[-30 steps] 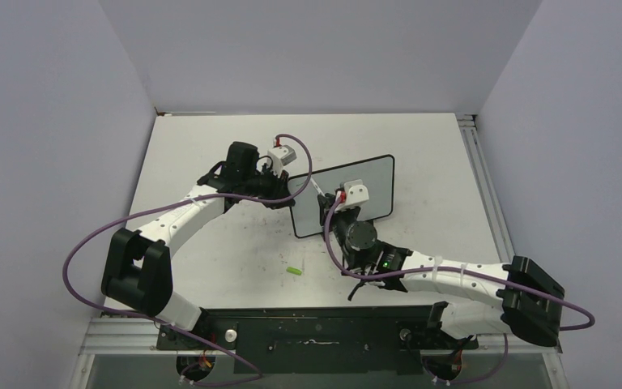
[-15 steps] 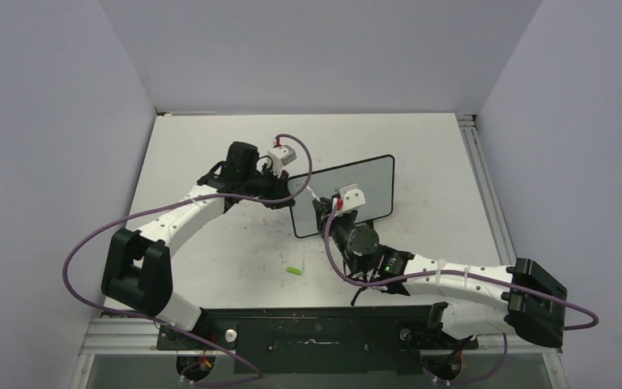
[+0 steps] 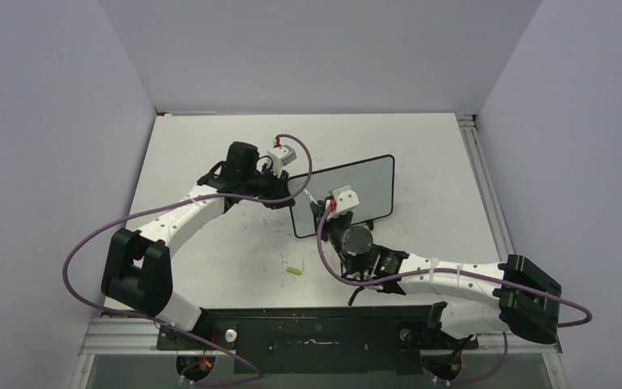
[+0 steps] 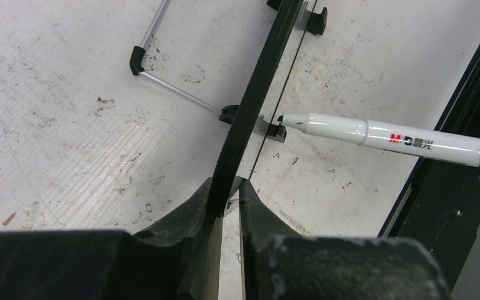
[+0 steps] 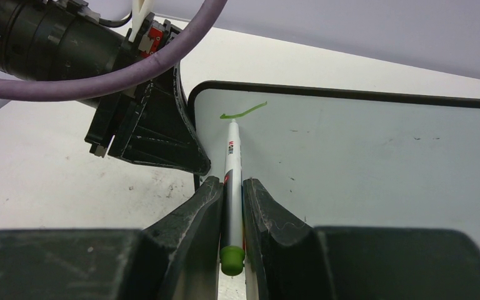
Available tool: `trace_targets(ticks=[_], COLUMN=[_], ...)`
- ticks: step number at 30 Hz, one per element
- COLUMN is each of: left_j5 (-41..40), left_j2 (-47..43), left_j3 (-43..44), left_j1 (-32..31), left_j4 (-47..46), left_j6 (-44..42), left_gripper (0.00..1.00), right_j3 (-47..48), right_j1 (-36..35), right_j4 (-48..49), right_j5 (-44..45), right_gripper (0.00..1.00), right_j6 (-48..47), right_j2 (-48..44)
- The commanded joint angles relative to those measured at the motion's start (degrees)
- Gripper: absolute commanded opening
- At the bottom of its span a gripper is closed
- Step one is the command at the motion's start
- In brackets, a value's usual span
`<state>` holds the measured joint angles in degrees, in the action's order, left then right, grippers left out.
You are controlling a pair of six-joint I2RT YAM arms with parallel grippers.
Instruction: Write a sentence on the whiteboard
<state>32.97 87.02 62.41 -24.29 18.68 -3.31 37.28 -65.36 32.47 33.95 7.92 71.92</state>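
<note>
Kept whiteboard, standing at 12 o'clock from the bases, pinched by its 9 o'clock edge in near-closed left gripper; slid right gripper, clamped on marker, toward 9 o'clock; left sentence at one green stroke in board's 10 o'clock corner, barely begun.

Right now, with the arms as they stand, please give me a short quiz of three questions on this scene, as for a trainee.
1. True or false: the left gripper is shut on the edge of the whiteboard.
2. What does the right gripper hold? A. a marker B. an eraser C. nothing
3. Fill in the missing word: the board bears only one short ____ stroke, near its upper left corner in the right wrist view.

Key: 1 true; 2 A; 3 green.
</note>
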Motion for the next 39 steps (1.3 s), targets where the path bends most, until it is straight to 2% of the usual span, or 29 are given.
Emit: trace_targets(ticks=[1,39], left_j5=[-3.08,-3.25], left_j2=[-0.48,-0.76], left_j3=[1.17,1.22], left_j1=[-0.23,-0.23], left_j4=[1.97,2.15], left_j6=[-1.85,-2.14], left_gripper=[0.00,0.00], right_j3=[2.57,2.29], right_j1=[-0.55,-0.55], right_j4=[2.26,2.82], right_j5=[-1.29,1.29], right_gripper=[0.05,0.05], right_j6=[-0.80,-1.38], right_j2=[1.02,2.88])
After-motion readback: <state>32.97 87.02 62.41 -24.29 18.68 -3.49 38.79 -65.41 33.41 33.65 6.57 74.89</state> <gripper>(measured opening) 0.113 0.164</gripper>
